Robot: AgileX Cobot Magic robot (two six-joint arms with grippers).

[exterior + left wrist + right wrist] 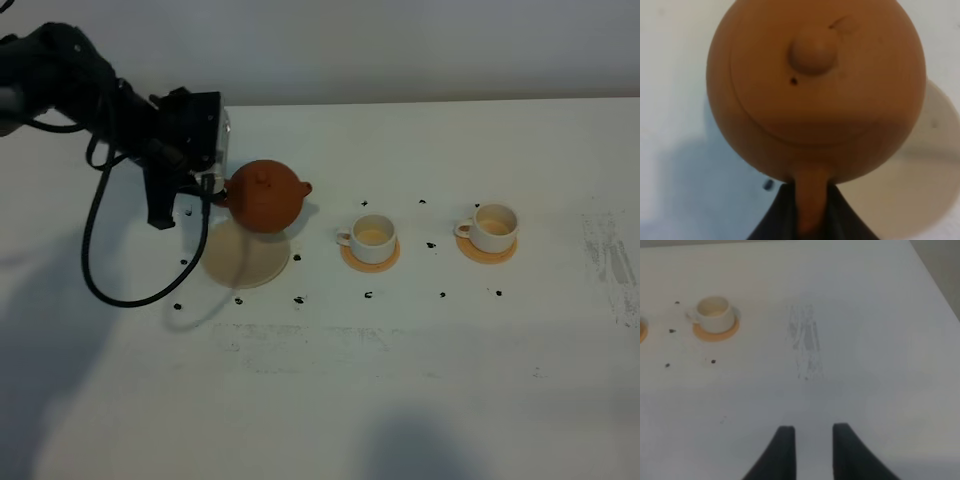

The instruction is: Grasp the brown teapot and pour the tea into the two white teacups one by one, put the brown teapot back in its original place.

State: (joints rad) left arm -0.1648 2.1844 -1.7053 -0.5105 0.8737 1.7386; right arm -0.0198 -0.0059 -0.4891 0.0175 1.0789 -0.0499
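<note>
The brown teapot (268, 196) hangs level just above the beige saucer (245, 258), spout toward the cups. My left gripper (214, 190) is shut on its loop handle. In the left wrist view the teapot (815, 85) fills the frame, its handle pinched in my left gripper (810, 220), with the saucer (920, 190) below it. Two white teacups, the near one (371, 235) and the far one (495, 227), stand on orange-tan coasters with pale yellowish insides. My right gripper (812, 429) is open and empty over bare table, far from the right teacup (713, 313).
Small dark specks (297, 299) dot the white table (400, 400) around the saucer and cups. A scuffed patch (610, 260) lies near the right edge. My left arm's black cable (95, 260) loops down over the table to the left of the saucer.
</note>
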